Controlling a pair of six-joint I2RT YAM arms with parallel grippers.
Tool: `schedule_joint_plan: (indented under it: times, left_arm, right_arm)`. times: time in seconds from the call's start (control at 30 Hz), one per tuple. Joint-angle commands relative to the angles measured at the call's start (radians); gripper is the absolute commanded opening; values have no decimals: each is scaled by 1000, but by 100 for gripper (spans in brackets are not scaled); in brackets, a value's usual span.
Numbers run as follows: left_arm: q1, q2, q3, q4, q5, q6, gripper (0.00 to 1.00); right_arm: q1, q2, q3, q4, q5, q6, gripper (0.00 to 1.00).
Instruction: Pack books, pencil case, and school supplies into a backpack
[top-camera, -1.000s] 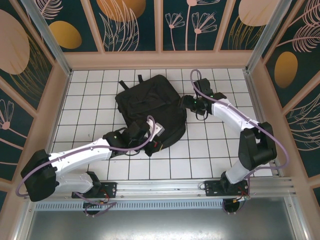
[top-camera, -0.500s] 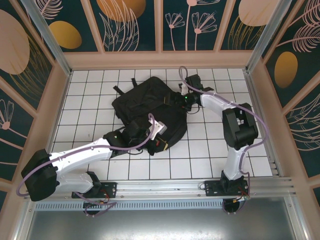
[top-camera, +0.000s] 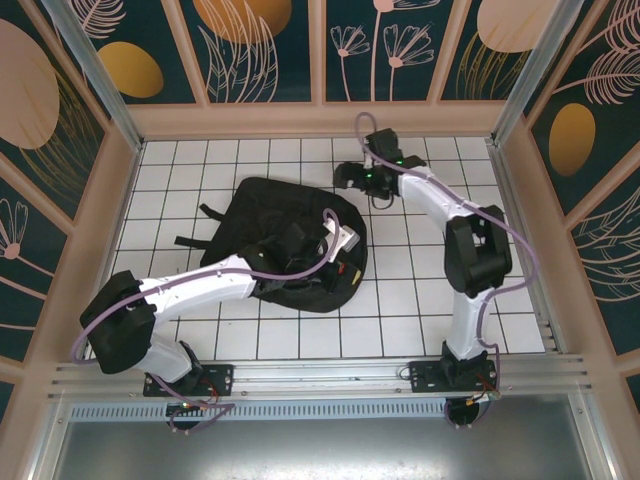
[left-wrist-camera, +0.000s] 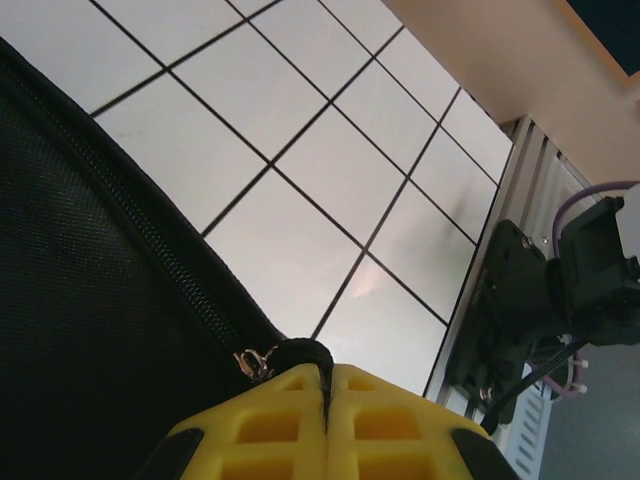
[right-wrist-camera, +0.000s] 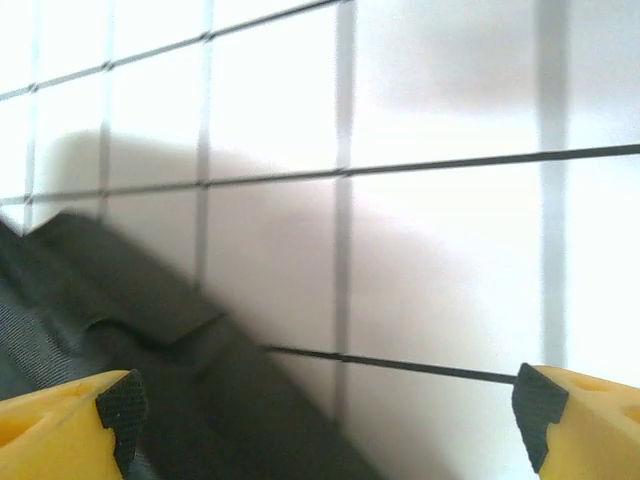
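The right tool (right-wrist-camera: 325, 405) has let go and gapes empty, while the left tool (left-wrist-camera: 325, 395), pinched shut on the zip of the backpack (top-camera: 260, 215), has dragged it leftward, probably to position it for packing.

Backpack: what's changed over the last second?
The backpack slid left and turned, dragged by the left gripper, which stayed shut on its zip tab. The right gripper moved slightly away from the backpack, opening wide, holding nothing.
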Motion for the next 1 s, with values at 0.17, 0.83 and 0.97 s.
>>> schedule_joint_plan:
  times: [0.17,0.83,0.97]
  left_arm:
    - [-7,-8,16,36,-62,93,0]
    - [-7,8,58,-66,-64,176,0]
    - [-7,8,61,-67,-64,175,0]
  right_arm:
    - [-113,-373,-340,22,-113,157,99]
    - [129,-624,-628,-13,-127,363,62]
    - [152,-653,-659,-9,-114,366,59]
